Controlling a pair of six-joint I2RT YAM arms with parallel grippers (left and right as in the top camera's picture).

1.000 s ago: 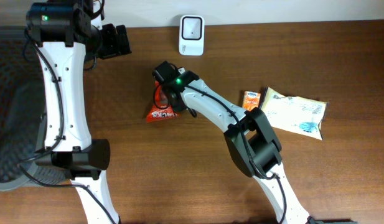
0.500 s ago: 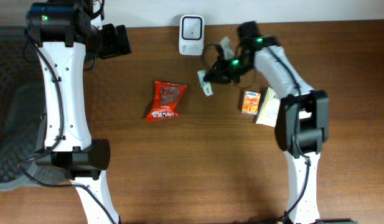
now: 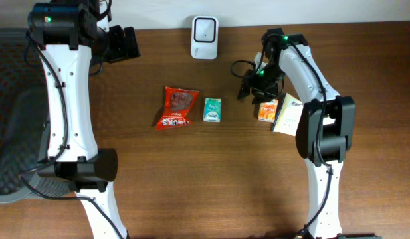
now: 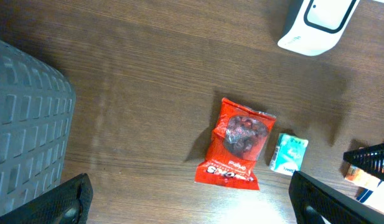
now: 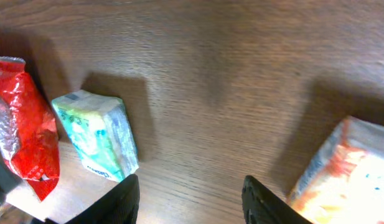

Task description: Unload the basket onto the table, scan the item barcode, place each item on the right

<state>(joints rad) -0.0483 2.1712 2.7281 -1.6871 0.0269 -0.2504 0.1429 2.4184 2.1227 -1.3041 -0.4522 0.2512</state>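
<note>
Green pack (image 3: 212, 109) lies flat on the table (image 3: 191, 179) at centre frame, with nothing gripping it.
Your right gripper (image 5: 190, 200) hangs just right of it, jaws partly apart and empty. Your left gripper (image 4: 192, 202), at upper left, is spread wide and also empty. The pack sits between the red snack bag (image 3: 177, 107) and the orange box (image 3: 268, 108), below the white scanner (image 3: 205, 28).

Surface (image 3: 191, 186), one row across the middle, left to right: snack bag (image 3: 175, 108); small pack (image 3: 212, 109) just beside it; carton (image 3: 268, 109) farther right; flat packet (image 3: 288, 117) touching the carton's right side. Scanner (image 3: 205, 28) at far edge, behind the small pack.
</note>
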